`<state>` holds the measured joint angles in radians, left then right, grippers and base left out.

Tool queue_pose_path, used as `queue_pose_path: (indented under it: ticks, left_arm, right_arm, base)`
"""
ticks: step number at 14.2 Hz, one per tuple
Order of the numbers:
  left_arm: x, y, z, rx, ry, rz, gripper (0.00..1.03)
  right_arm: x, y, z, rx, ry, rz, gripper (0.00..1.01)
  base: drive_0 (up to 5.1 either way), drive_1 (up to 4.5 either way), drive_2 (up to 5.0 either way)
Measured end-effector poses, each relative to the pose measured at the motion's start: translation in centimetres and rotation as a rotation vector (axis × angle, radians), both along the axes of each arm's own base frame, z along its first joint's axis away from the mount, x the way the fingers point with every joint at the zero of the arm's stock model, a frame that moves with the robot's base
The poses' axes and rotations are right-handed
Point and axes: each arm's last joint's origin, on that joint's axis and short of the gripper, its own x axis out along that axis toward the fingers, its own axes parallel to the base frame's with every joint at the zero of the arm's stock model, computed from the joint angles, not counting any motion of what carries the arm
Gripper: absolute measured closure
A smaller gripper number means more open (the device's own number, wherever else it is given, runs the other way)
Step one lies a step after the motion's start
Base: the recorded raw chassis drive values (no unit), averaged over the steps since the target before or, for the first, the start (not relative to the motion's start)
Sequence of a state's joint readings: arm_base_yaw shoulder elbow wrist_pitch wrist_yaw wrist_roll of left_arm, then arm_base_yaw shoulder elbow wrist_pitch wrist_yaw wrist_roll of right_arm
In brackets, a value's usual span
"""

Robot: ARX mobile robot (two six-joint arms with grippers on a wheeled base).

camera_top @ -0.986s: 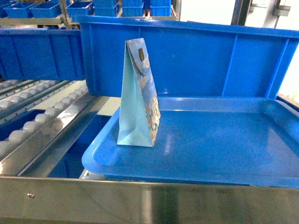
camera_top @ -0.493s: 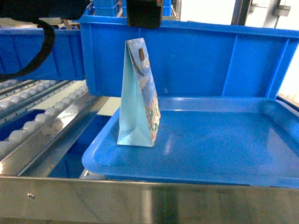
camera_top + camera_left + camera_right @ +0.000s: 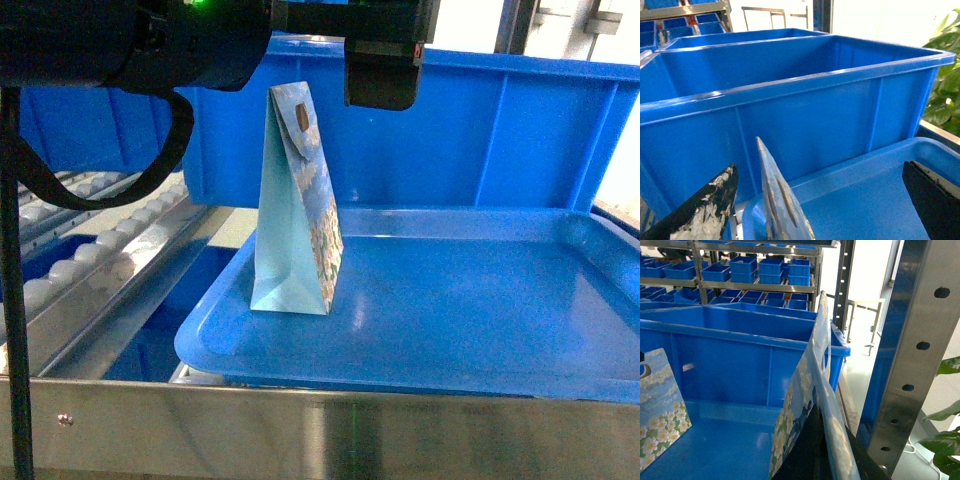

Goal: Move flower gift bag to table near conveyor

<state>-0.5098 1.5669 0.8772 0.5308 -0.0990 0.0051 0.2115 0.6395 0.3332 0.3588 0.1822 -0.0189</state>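
Left pincer (image 3: 819, 167) is spread wide, one scuffed black finger (image 3: 700, 210) at 9 o'clock of the bag's peak and the other off at 3 o'clock, neither touching paper. From the head camera the arm hangs across 12 o'clock with one finger block just beside the folded top.

That flower gift bag (image 3: 295, 220) stands upright at the 9 o'clock end of the blue tray (image 3: 480, 300), with the blue bin (image 3: 480, 130) behind it at 12 o'clock and the conveyor (image 3: 90, 260) sloping past at 9 o'clock. I can see the table's steel edge below the tray from here.

It looks like thin paper, so I'd guess nearly weightless, easy to crush and quick to tip or skate on that glossy tray. The doubled flap at the peak, by the brown closure, seems the stiffest place to pinch, and gently.

A second ago the head view showed no arm at all. Half a second ago a single dark block sat over the peak, and now the arm fills the upper left, with that block past the bag at 1 o'clock. The bag hasn't budged.

Right pincer shows only a dark body in its wrist view, with a second floral bag (image 3: 812, 390) rising against it; whether it is pinched, I cannot tell
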Motion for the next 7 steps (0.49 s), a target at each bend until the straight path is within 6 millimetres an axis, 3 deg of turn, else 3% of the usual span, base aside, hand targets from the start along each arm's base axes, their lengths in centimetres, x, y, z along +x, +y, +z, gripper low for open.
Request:
queue_pose_path:
  ticks: [7]
  left_arm:
    - [0.5, -1.4, -1.6, -0.005, 0.093, 0.067, 0.05]
  right_arm:
    - [0.0, 0.0, 0.0, 0.000, 0.000, 0.000, 0.99]
  base:
    - [0.0, 0.00, 0.0]
